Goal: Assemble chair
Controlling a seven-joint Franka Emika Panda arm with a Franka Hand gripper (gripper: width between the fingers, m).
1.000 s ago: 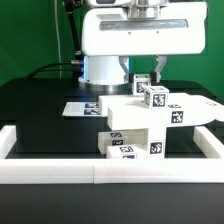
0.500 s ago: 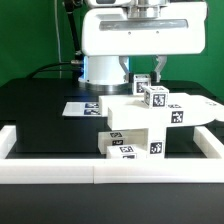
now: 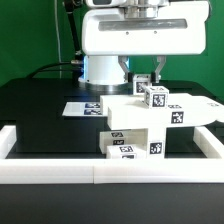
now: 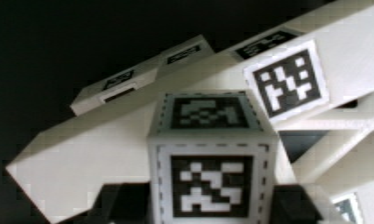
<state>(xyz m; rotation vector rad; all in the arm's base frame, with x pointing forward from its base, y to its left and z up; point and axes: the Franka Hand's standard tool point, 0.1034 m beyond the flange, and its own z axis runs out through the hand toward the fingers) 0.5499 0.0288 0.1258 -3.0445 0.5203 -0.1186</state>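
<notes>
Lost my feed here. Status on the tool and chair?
Tool above the chair, grip unclear. Chair partly built, by front border rail. Marker board behind, nothing blocking.

We find no readable words, brand names or numbers anywhere. The only signs are black-and-white square tags, coded patterns with no letters. In the exterior view they sit on the chair (image 3: 150, 122): on its upright post, on the slab's near face and on the low front blocks. More tags lie printed on the marker board (image 3: 84, 107) on the table. In the wrist view we see the same kind of tags close up on the chair's faces.
</notes>
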